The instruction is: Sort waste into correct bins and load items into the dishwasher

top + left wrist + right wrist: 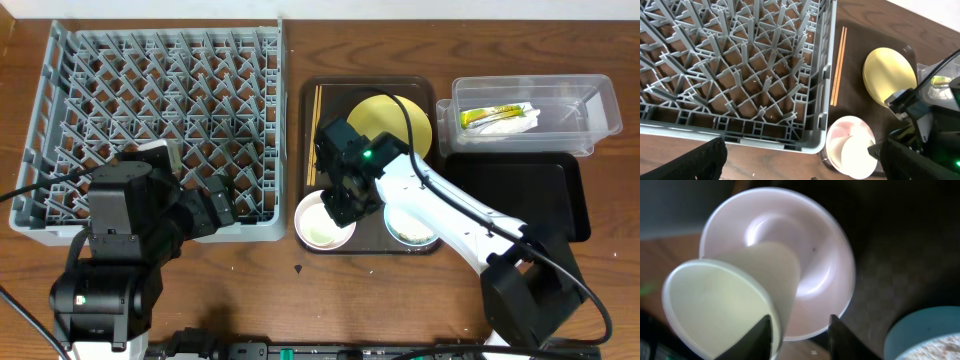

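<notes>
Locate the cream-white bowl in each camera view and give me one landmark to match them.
Overhead: cream-white bowl lower centre, in the brown serving tray's lower-left corner.
Left wrist: bowl at the bottom edge, right of centre.
Right wrist: bowl fills the upper middle, small white cup tilted in it.
Shared landmark: the brown serving tray beneath it.

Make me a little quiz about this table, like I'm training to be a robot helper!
1. True or false: the yellow plate lies on the dark brown serving tray.
2. Where is the yellow-green snack wrapper? A) in the clear tub B) on the black tray C) in the grey dish rack
3. Which gripper is over the cream-white bowl?

Key: 1 true. 2 A. 3 the right gripper.
</notes>
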